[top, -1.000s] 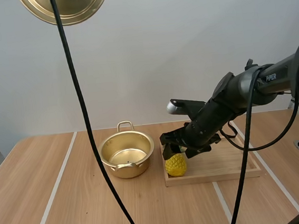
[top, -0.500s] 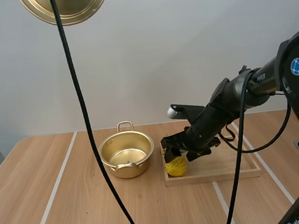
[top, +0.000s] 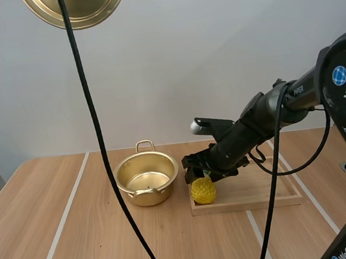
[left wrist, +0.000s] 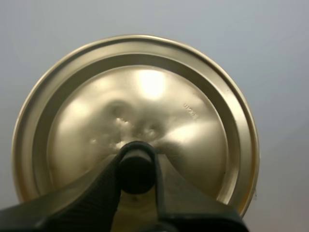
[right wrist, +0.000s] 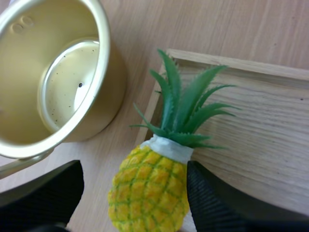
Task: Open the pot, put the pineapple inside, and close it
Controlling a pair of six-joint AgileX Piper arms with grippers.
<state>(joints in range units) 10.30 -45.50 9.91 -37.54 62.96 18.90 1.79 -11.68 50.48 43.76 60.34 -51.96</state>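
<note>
Wooden table (top: 49, 239): the open pot (top: 147, 180) stands near its middle, with the tray (top: 271, 196) just beside it, toward the right edge. The pineapple (top: 203, 191) sits at the tray's front-left corner, between the spread fingers of the right gripper (top: 197, 172). The left gripper (left wrist: 136, 166) pinches the lid (left wrist: 183, 121) by its knob, held high. Risk: closing off-centre may squeeze the rounded fruit out over the tray edge or knock the pot.

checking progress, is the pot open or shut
Open: the pot shows its bare, empty inside, and the left gripper holds the lid aloft.
</note>
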